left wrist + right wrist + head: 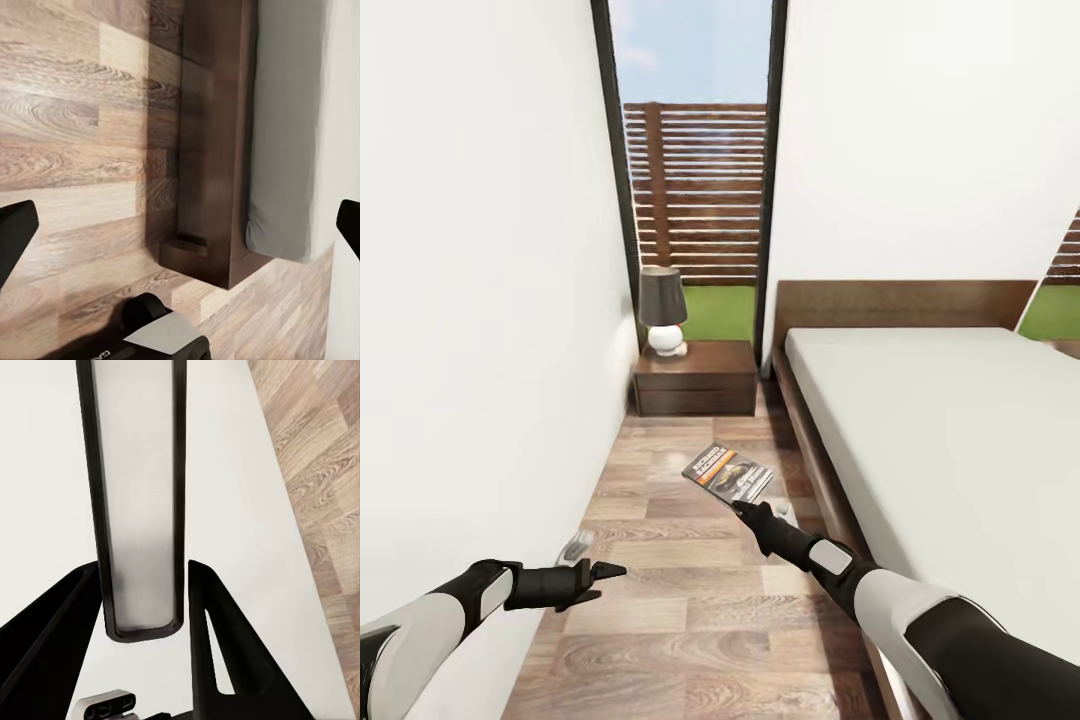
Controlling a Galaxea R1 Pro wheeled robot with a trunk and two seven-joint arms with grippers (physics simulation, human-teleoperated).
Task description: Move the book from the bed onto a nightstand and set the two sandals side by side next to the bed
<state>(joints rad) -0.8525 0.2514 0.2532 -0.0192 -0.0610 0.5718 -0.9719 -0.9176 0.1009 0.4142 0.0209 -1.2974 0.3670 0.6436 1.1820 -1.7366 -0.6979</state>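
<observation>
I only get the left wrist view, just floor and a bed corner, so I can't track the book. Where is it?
Observer: The book is off the bed, held over the floor in the right hand.
Operator: Is a nightstand anywhere in front of us?
Observer: Yes. The nightstand stands straight ahead at the far end of the floor strip, between the wall and the bed's headboard.
Operator: Is there room on top of it?
Observer: A lamp stands on the left part of its top. The part to the lamp's right shows bare wood.
</observation>
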